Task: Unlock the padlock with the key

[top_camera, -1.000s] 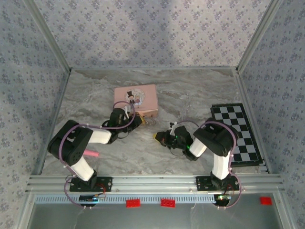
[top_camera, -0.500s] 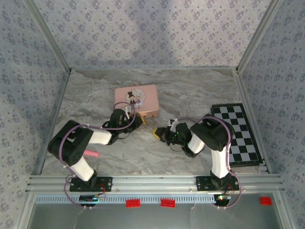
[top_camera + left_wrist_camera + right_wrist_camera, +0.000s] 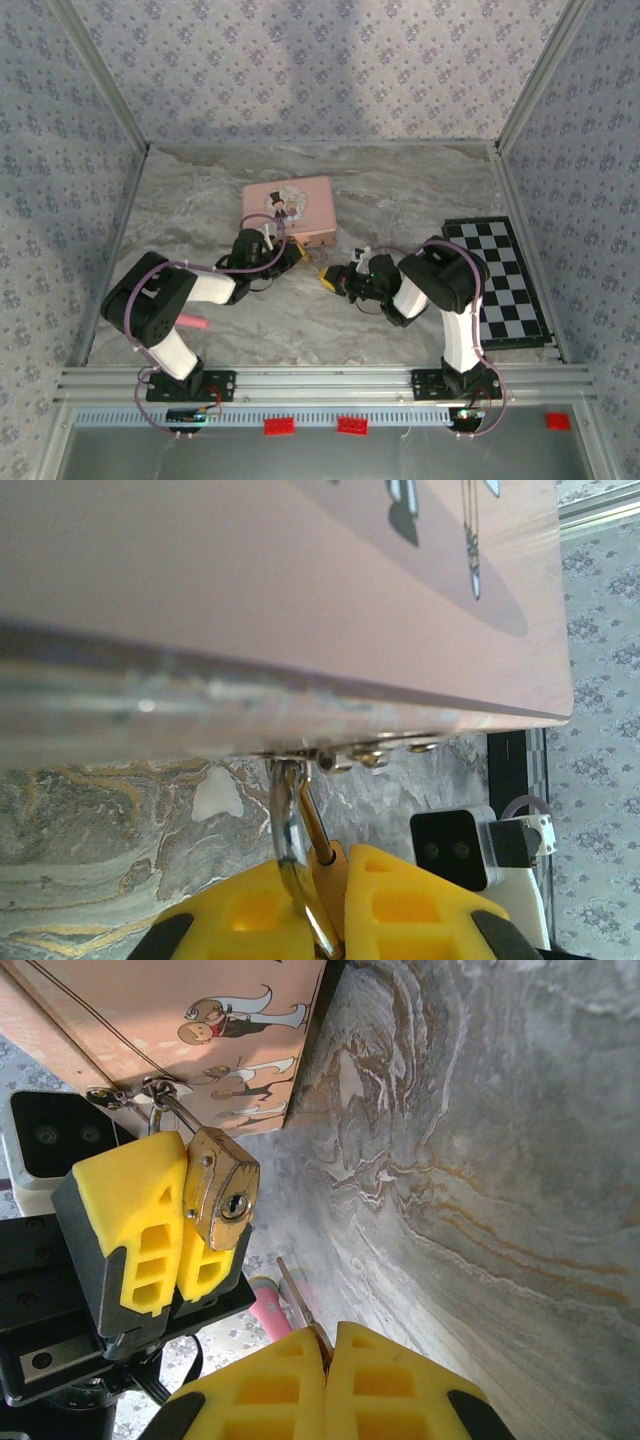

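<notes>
While the left gripper (image 3: 322, 875), closed nearly tight, pinches the brass padlock (image 3: 222, 1188) just under the pink box (image 3: 180, 1010) and its clasp, the right gripper (image 3: 325, 1345) is pressed shut on the key (image 3: 298, 1298). The key's thin blade juts from its fingertips. The padlock hangs ahead of those tips and off to their left, apart from the blade, with its keyhole (image 3: 236, 1206) turned toward them. I judge the blade should be swung into line with the keyhole's slot first, then advanced slowly, the left grip bracing against the push. No brand or writing reads. The box lid bears cartoon figures, and any stamp on the lock is perhaps too small to tell.
</notes>
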Controlling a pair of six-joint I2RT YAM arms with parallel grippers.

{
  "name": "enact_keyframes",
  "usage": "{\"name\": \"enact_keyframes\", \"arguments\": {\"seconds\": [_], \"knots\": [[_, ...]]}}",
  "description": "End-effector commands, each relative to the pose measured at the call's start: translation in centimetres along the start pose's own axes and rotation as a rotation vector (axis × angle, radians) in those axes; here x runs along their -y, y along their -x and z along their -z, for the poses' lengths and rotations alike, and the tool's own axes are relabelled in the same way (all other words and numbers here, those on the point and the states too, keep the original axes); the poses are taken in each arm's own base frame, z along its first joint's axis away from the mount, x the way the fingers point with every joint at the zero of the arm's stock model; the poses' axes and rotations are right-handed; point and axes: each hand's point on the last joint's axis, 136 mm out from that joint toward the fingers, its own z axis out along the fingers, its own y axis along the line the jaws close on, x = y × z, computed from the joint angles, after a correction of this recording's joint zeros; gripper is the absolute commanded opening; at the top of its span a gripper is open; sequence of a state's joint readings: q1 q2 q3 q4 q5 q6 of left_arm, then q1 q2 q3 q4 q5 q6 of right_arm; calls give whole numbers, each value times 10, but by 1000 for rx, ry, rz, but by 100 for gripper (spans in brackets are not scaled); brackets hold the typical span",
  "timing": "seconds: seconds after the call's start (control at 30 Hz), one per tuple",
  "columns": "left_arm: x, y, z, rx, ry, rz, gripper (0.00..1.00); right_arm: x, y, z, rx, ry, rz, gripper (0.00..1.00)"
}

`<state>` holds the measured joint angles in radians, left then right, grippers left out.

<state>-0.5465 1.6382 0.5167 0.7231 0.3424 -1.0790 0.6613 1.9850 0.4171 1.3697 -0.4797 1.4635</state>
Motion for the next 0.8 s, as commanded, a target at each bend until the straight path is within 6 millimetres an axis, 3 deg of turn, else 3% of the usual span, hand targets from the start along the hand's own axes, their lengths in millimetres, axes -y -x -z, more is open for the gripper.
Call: {"name": "enact_keyframes", "arguments": {"seconds": [0.0, 0.37, 0.77], "knots": [[26, -22, 0, -112, -117, 44, 0, -7, 1, -1, -16, 28, 3, 0], [28, -26, -3, -122, -121, 42, 0, -20, 4, -6, -29, 62, 17, 0], [30, -28, -4, -124, -123, 40, 0, -12, 8, -4, -19, 44, -3, 0]]}}
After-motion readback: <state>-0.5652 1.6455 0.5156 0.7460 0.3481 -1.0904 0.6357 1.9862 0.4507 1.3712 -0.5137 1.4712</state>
